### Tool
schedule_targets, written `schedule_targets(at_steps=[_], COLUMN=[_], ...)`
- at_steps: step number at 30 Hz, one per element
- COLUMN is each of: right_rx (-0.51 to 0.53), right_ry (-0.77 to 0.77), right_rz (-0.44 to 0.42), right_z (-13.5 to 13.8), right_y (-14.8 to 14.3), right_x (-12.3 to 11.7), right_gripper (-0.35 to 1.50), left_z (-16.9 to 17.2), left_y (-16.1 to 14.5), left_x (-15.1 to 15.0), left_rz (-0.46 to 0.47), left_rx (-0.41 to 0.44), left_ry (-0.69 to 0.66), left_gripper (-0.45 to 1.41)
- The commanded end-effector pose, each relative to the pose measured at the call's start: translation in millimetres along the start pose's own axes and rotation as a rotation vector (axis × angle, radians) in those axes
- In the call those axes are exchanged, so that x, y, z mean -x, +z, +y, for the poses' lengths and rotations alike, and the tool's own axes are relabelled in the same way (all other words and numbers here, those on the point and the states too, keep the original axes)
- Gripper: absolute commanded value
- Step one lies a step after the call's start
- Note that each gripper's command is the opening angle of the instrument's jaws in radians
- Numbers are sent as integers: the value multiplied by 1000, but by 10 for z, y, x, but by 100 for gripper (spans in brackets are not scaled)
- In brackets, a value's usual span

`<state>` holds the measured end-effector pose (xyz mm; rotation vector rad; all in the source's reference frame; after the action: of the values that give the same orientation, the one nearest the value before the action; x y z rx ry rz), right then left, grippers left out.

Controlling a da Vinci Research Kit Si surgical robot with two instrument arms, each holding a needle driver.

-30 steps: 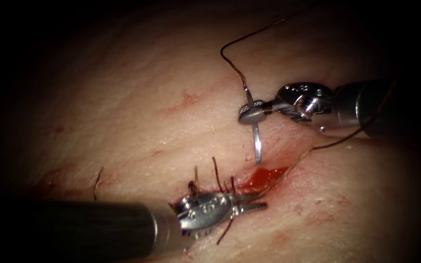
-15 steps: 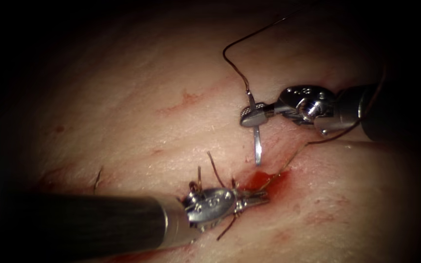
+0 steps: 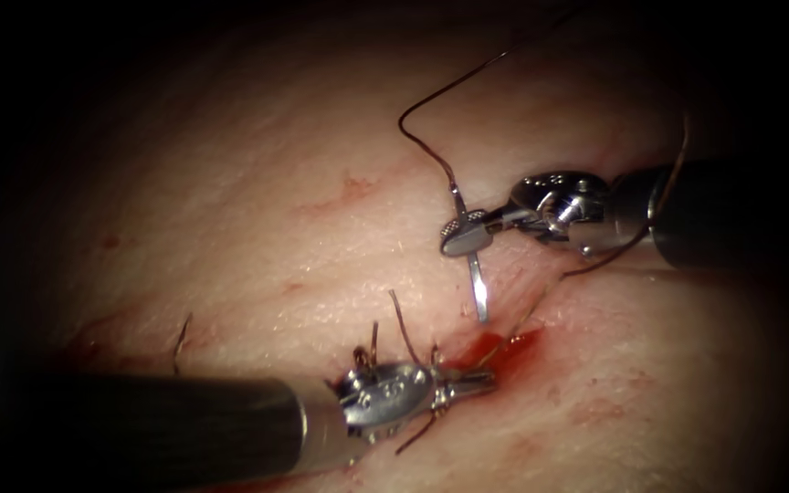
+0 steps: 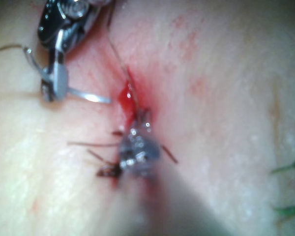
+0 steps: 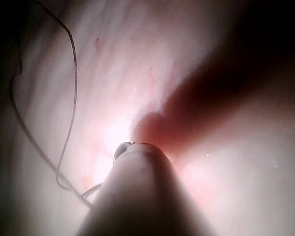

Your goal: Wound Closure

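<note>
- We see the right arm's silver needle driver (image 3: 460, 237) with its jaws closed on the curved steel needle (image 3: 477, 290), gripping near the thread end.
- The needle hangs free above the pale pork tissue (image 3: 257, 228), its tip just beyond the far edge of the cut (image 3: 495, 351), close to the red fluid (image 3: 509, 349).
- The thin dark thread (image 3: 431, 110) arcs away from the needle's tail.
- The left arm's silver needle driver (image 3: 477, 382) lies at the cut among short cut thread ends (image 3: 401, 319); we cannot tell its jaw state.

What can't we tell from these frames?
- Right tool holds the needle near its thread end; in the right wrist view its own shaft hides the grip.
- Needle tip: touching or above tissue, unclear.
- Left tool at the cut: red fluid and thread obscure what its tips hold.
</note>
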<state>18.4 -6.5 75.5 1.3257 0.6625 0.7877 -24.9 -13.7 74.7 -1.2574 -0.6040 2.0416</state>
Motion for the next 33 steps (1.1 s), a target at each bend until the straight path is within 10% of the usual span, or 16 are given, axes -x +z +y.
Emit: schedule_targets(at_steps=[1, 8, 18, 33], right_rx=[-6, -62, -70, -169], right_ry=[17, 321, 360, 415], right_rz=[-16, -13, 77, -31], right_z=[4, -9, -17, -42], right_y=[10, 21, 5, 42], right_x=[0, 10, -10, 53], right_gripper=[-35, -35, -35, -35], left_z=[2, 1, 0, -3], left_y=[7, 6, 8, 3], left_x=[6, 7, 10, 7], left_rz=[-1, -11, -17, -17], left_rx=[2, 2, -2, 5], left_ry=[-2, -1, 2, 1], left_gripper=[4, 4, 4, 5])
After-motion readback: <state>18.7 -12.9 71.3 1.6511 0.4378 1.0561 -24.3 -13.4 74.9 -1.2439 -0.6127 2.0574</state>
